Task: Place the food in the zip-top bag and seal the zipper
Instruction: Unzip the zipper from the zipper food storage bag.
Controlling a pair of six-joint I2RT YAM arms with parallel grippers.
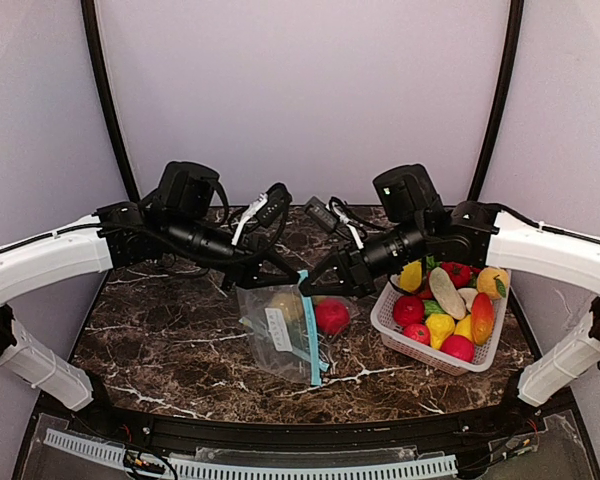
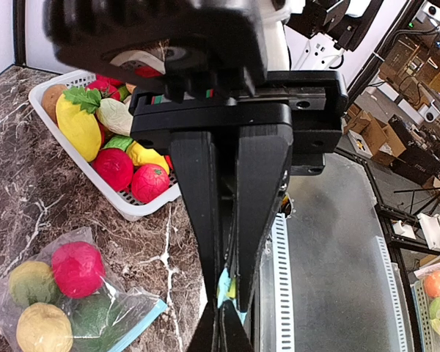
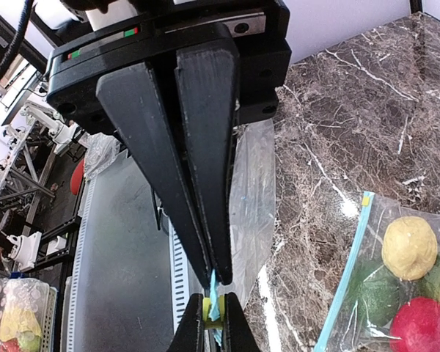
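Seen from above, the top end of the clear zip-top plastic bag (image 1: 280, 340), where its blue zipper strip (image 1: 311, 345) starts, is in view between the left arm's black fingers (image 1: 278, 270) and the right arm's black fingers (image 1: 332, 277). The bag's white label (image 1: 278, 328) is too small to read. The left wrist view cuts the bag at its bottom and left edges, and the black wrist housing (image 2: 205, 125) hides part of the white slotted plastic basket (image 2: 143, 209). The right wrist view cuts a red toy fruit (image 3: 422, 326) at the bottom.
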